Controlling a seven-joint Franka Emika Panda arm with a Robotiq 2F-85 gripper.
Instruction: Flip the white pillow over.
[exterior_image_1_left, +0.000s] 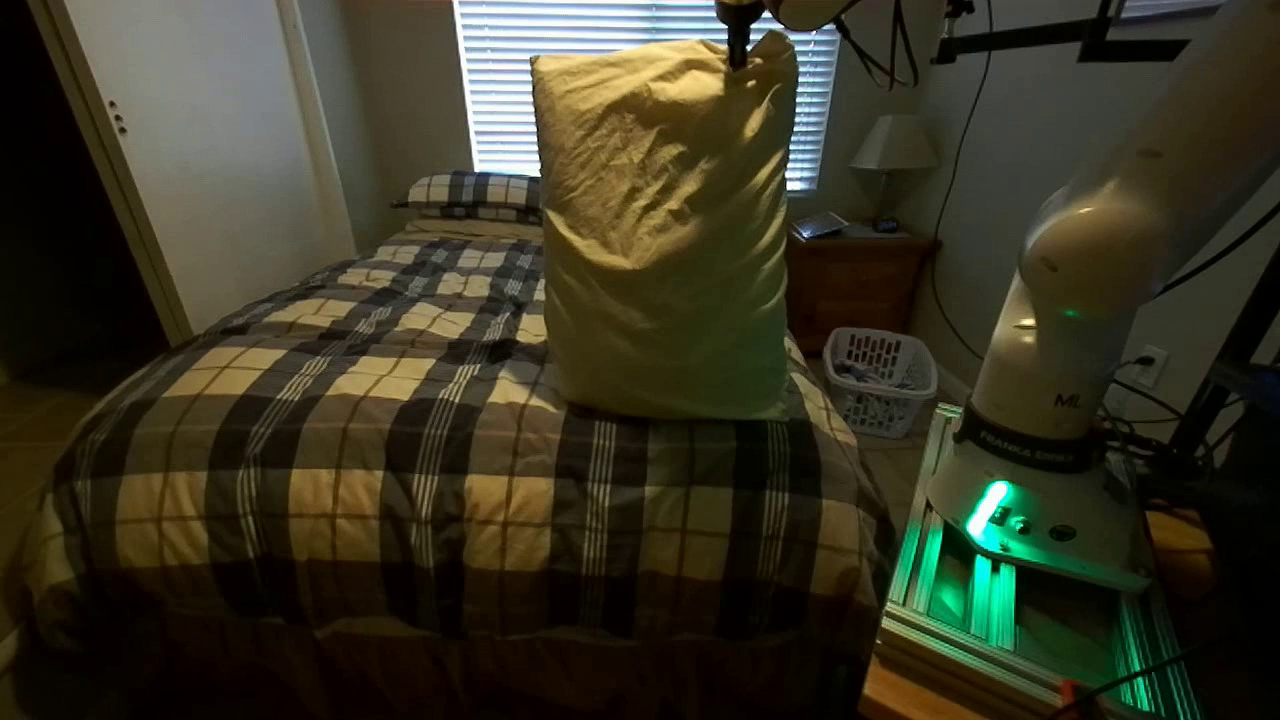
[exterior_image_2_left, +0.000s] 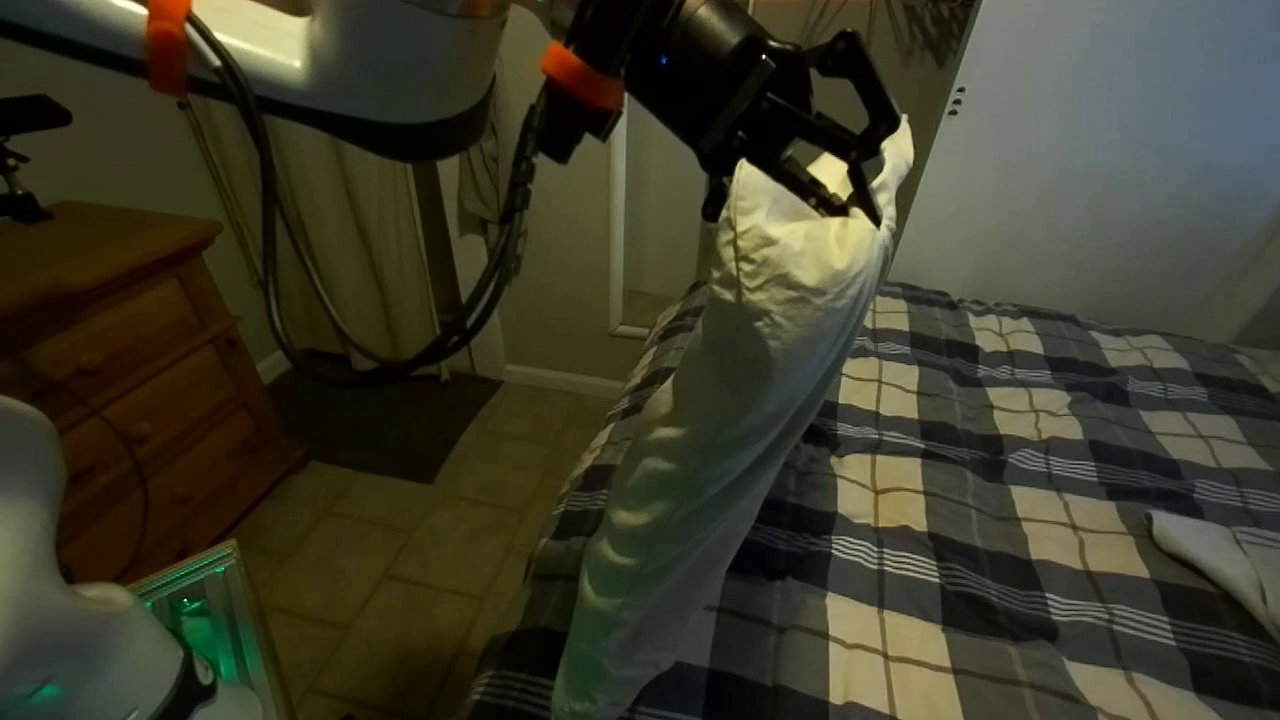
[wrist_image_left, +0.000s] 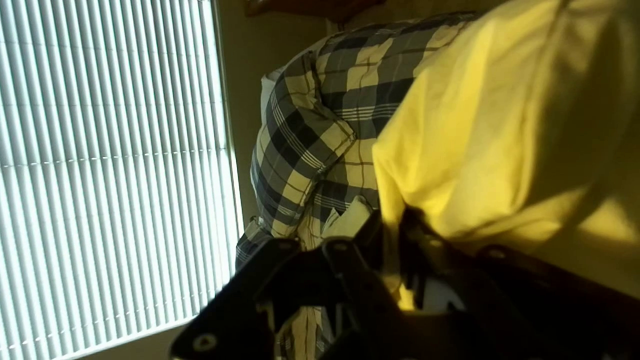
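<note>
One arm (exterior_image_1_left: 1050, 350), yours, stands near and right in an exterior view, its base (exterior_image_1_left: 1050, 515) lit green, beside the bed (exterior_image_1_left: 400, 500). On the bed's near part, toward the right, the white pillow (exterior_image_1_left: 660, 230) is up on end, creased, its lower edge meeting the bed. In an exterior view your gripper (exterior_image_2_left: 860, 212) is clenched on its top edge, close to a corner, and you see the white pillow side-on there, tilted, its top leaning right. The wrist view gives you a fold of its cloth pinched between the fingers. Beyond, on the right, you have the basket (exterior_image_1_left: 890, 415) on the floor, then the nightstand (exterior_image_1_left: 860, 280) with the lamp (exterior_image_1_left: 893, 145) on it. At the bed's far end lie plaid pillows (exterior_image_1_left: 470, 190), and farthest back is the window (exterior_image_1_left: 500, 110), partly hidden by the white pillow.
</note>
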